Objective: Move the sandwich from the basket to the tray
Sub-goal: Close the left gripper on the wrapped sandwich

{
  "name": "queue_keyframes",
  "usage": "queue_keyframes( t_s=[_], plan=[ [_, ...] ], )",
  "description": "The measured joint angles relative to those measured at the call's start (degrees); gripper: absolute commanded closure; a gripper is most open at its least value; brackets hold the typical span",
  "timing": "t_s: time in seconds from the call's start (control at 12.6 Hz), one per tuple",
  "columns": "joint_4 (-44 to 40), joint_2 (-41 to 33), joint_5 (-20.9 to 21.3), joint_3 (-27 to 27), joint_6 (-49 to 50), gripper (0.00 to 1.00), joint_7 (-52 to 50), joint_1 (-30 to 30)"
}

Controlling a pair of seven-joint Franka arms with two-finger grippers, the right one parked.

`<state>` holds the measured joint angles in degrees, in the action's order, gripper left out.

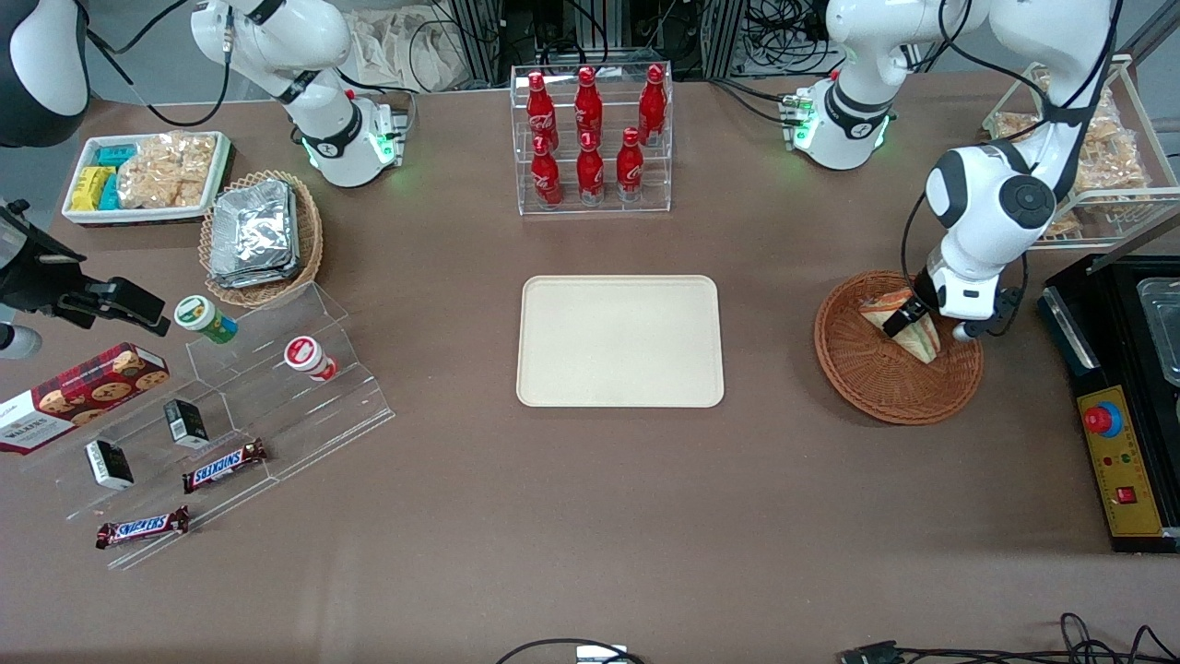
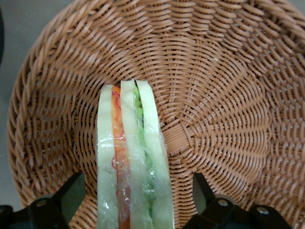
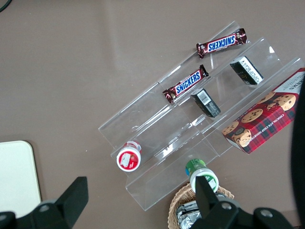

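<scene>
The gripper (image 2: 136, 200) is hanging low inside the basket (image 2: 228, 95) with its fingers (image 2: 71, 193) spread apart, straddling the sandwich (image 2: 131, 157), which is standing on edge with its layers running lengthwise between them

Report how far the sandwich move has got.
Done: the gripper is down in the basket, open fingers straddling the sandwich. In hand: open around it; nothing gripped yet. Left: lift and set it on the empty tray.
</scene>
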<state>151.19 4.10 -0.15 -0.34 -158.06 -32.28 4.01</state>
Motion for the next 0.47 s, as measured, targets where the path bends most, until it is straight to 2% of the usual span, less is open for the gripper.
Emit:
queue_keyframes(
  t_s=[0.08, 0.16, 0.24, 0.32, 0.47],
  plan=[
    [0.1, 0.5, 0.0, 0.0, -0.5, 0.42, 0.0, 0.0],
    [0.3, 0.9, 0.0, 0.0, -0.8, 0.62, 0.0, 0.0],
    [0.3, 1.1, 0.0, 0.0, -1.0, 0.76, 0.0, -0.1],
    [0.4, 1.2, 0.0, -0.1, -1.1, 0.82, 0.0, -0.1],
    [0.4, 1.2, 0.0, -0.1, -1.2, 0.82, 0.1, -0.2]
  ],
)
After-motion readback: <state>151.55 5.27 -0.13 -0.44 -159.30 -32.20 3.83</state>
